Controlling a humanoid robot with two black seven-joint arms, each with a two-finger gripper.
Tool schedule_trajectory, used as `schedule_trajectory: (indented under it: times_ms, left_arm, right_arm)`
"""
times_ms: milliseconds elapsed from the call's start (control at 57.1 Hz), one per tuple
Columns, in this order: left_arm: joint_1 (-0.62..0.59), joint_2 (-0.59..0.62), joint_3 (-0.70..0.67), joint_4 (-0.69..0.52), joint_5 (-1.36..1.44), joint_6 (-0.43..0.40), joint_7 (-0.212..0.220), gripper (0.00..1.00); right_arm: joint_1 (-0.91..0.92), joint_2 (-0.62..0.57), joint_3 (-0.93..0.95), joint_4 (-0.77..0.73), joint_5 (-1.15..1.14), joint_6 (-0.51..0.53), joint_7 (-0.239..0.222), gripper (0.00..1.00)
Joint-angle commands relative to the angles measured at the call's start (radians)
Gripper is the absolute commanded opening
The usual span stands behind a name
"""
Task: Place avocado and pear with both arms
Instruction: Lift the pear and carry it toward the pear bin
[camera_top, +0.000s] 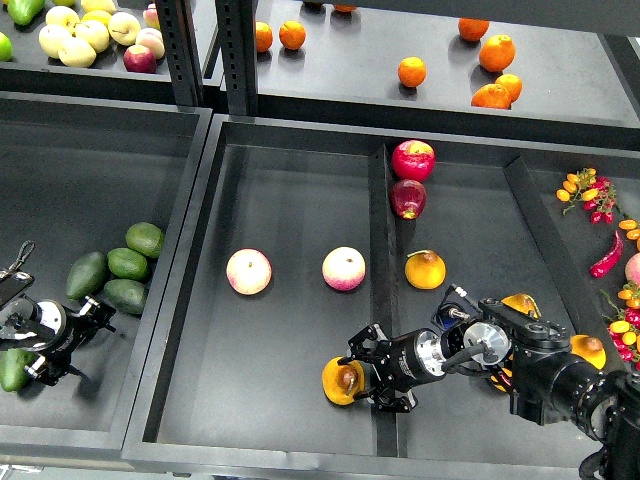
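Note:
My right gripper (362, 374) is shut on the pear (340, 381), an orange-yellow fruit with a brown patch. It holds the pear low in the middle tray (290, 200), just left of the divider (378, 250). My left gripper (86, 338) is open and empty in the left tray. One dark green avocado (11, 368) lies beside that arm's wrist. Several more avocados (127, 263) lie in a cluster just above and right of the left gripper.
Two pink-yellow apples (248, 271) (343, 268) lie mid-tray. Two red apples (413, 160) and more pears (425, 269) lie right of the divider. Oranges (412, 71) and pale fruits (75, 35) sit on the back shelf. Chillies (606, 255) lie at the far right.

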Motion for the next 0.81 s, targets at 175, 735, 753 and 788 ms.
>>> schedule_trajectory:
  times_ms: [175, 735, 753, 788]
  left_arm:
    - [-0.003, 0.000, -0.002, 0.000, 0.000, 0.000, 0.000, 0.92]
    - [-0.008, -0.002, -0.002, -0.001, 0.000, 0.000, 0.000, 0.92]
    - [-0.008, -0.002, -0.002, -0.001, 0.000, 0.000, 0.000, 0.92]
    - [-0.008, -0.002, -0.002, -0.001, 0.000, 0.000, 0.000, 0.92]
  right_arm:
    - [0.077, -0.039, 0.009, 0.015, 0.073, 0.000, 0.001, 0.26]
    - [0.157, -0.450, -0.173, 0.225, 0.230, 0.000, 0.001, 0.29]
    - [0.156, -0.455, -0.175, 0.225, 0.230, 0.000, 0.001, 0.29]
    - [0.137, -0.464, -0.176, 0.227, 0.230, 0.000, 0.001, 0.29]
